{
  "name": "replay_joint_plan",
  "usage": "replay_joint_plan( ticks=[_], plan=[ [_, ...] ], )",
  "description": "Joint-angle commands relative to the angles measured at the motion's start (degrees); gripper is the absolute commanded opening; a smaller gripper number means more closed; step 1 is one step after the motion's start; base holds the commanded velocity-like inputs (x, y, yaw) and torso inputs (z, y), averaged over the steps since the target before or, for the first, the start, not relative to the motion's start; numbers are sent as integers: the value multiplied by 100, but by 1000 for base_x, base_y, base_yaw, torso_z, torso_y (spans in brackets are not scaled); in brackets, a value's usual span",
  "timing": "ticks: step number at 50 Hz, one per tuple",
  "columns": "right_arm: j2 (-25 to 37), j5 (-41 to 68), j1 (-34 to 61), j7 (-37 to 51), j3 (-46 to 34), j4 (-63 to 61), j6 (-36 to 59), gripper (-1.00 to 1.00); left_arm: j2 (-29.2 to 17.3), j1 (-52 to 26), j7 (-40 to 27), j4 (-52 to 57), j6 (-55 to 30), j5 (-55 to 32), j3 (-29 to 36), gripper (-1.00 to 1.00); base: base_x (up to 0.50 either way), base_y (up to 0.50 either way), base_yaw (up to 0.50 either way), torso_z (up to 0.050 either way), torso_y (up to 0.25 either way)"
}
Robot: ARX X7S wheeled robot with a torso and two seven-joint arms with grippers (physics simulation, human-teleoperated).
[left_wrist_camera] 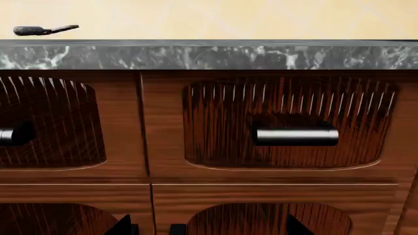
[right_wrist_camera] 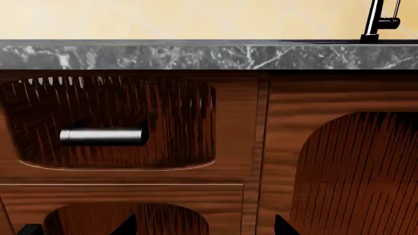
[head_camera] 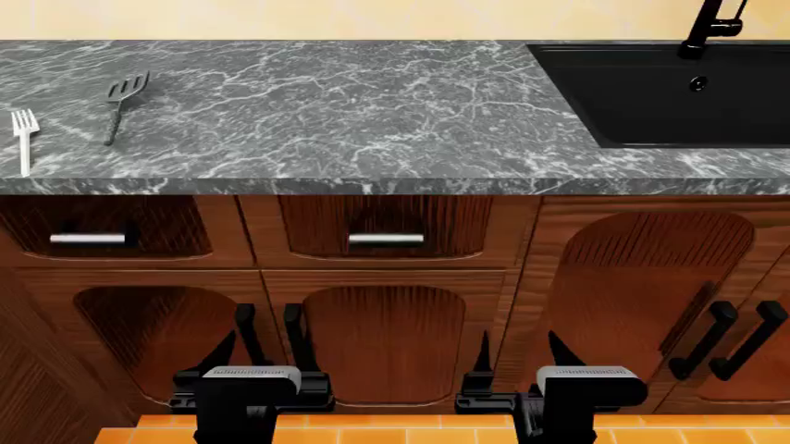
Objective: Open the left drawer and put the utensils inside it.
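Note:
The white fork point(head_camera: 24, 139) and the dark slotted spatula point(head_camera: 121, 104) lie on the marble counter point(head_camera: 370, 111) at its far left. The spatula point(left_wrist_camera: 42, 30) also shows in the left wrist view. The left drawer point(head_camera: 124, 227) is closed beneath them, and its silver bar handle point(head_camera: 87, 239) faces out. Only part of this drawer point(left_wrist_camera: 58, 122) appears in the left wrist view. My left gripper point(head_camera: 262, 356) point(left_wrist_camera: 209, 226) and right gripper point(head_camera: 519, 356) point(right_wrist_camera: 205, 226) hang low before the arched doors. Both are open, empty and well below the drawers.
A second closed drawer point(head_camera: 385, 227) point(left_wrist_camera: 281, 122) point(right_wrist_camera: 111, 122) sits right of the left one. Arched cabinet doors point(head_camera: 383, 342) with black handles point(head_camera: 728, 338) fill the lower row. A black sink point(head_camera: 667, 92) and faucet point(head_camera: 709, 28) occupy the counter's right end.

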Motion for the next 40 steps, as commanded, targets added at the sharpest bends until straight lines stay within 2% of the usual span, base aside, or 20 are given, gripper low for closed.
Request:
replay_joint_plan(
  ticks=[1,8,34,40],
  plan=[
    [81,199,10,53,-94,108,-101,100,-89,44,-159,38,40,-31,106,100,0,0,0,0,0],
    [192,49,62,392,-337,401,-226,100,-225,254,-494,302,209,12,244,100,0,72,0,0,0],
    [395,262,-48,742,-710,265,-247,100,-481,326,-937,613,122,-56,444,100,0,500,0,0,0],
    [455,326,-228,782,-756,60,-255,100,-512,292,-998,605,109,-80,485,100,193,500,0,0,0]
  ],
)
